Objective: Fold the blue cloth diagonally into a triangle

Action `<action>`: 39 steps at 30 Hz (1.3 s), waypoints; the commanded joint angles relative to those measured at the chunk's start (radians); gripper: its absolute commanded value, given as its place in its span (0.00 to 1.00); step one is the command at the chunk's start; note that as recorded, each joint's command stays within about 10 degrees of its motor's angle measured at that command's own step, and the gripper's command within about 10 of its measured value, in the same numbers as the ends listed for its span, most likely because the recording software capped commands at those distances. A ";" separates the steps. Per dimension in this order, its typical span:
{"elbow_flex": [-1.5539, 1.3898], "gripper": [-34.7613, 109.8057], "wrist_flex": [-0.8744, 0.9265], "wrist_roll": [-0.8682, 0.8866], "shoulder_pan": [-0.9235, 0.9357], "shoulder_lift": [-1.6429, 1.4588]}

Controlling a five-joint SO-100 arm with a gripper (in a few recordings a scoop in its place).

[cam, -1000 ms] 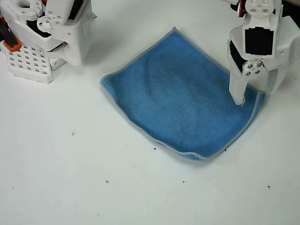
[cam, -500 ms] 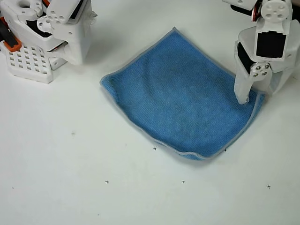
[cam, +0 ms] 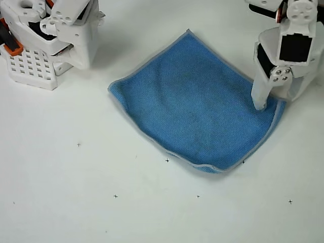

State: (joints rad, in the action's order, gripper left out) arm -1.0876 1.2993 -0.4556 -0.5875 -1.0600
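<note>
The blue cloth (cam: 195, 104) lies spread flat on the white table as a diamond, with pale grey edging and a slightly rumpled lower corner. My white gripper (cam: 277, 99) reaches down from the top right and stands over the cloth's right corner. Its left finger (cam: 259, 98) presses on the cloth just inside that corner, and the other jaw sits off the cloth to the right. The jaws stand apart with the corner between them, so the gripper is open.
A white perforated block (cam: 30, 68) with an orange part stands at the top left, a short way from the cloth's left corner. Small black cross marks (cam: 115, 196) dot the bare table in front of the cloth.
The gripper has barely moved, staying at the cloth's right corner. The cloth has not moved.
</note>
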 commanded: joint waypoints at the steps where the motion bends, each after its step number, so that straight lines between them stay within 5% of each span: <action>1: 0.133 0.41 0.037 0.008 -0.017 -0.018; 39: 0.067 0.25 0.034 0.057 0.012 -0.018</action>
State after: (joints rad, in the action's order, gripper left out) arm -1.0278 1.3238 -0.3896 -0.5584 -1.0278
